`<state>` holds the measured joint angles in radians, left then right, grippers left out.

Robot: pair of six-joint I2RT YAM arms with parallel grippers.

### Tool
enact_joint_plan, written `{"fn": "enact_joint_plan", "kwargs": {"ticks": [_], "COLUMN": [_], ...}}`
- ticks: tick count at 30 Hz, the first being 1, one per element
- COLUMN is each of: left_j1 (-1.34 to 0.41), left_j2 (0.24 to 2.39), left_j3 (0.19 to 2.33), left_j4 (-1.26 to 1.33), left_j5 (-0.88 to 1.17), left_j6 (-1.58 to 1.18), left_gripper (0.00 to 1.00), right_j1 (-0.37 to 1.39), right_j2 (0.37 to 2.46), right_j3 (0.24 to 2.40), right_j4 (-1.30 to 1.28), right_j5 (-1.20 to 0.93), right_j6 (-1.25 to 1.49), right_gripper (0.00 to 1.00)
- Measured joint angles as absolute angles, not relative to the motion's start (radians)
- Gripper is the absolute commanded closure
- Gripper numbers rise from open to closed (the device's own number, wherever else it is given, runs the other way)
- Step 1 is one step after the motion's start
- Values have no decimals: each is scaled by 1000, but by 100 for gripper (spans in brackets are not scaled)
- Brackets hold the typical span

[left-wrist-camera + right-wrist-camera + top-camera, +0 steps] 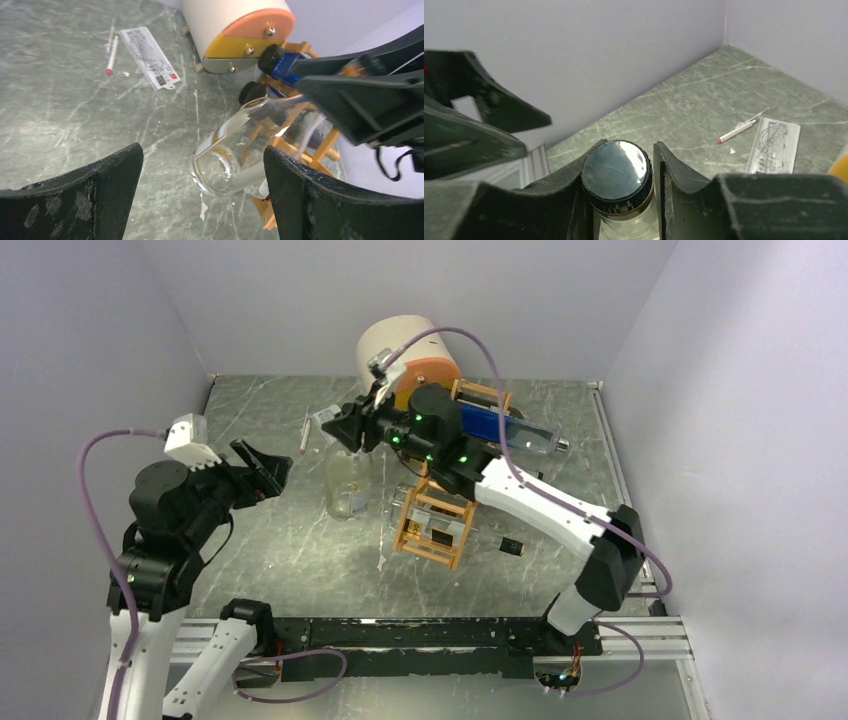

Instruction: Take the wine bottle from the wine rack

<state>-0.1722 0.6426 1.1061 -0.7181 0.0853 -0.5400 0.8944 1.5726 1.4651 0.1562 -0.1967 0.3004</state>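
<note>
Clear glass wine bottle (348, 485) hangs just left of the orange-tan slatted wooden wine rack (435, 530); can't tell if it touches the slats. Right hand (629, 145) is clamped tight on its dark screw cap (616, 170). Left hand (265, 465) is wide open and empty. Move slowly away from the rack. A cap-only grip lets the body swing.

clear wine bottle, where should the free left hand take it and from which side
Grip the clear wine bottle round its wide body, coming from the robot's left. The right hand clamps the capped neck, and the wine rack crowds the other side; the open left hand faces the bare round body.
</note>
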Motion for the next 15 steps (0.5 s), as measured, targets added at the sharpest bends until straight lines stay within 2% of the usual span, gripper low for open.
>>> {"fn": "enact_joint_plan", "kwargs": {"ticks": [7, 15], "left_j1": [-172, -172], "left_j2": [535, 432], "left_j3": [1108, 1108], "left_j4": [-789, -826], "left_j5": [-44, -103], "left_j6": [-563, -599], "left_gripper": [7, 7], "right_j1": [931, 937], "right_j2": [1699, 1769], "right_j3": [1462, 1408], "right_j4": [236, 368], "right_j5": [-234, -255], "right_j6": [206, 123], "right_gripper": [100, 100]}}
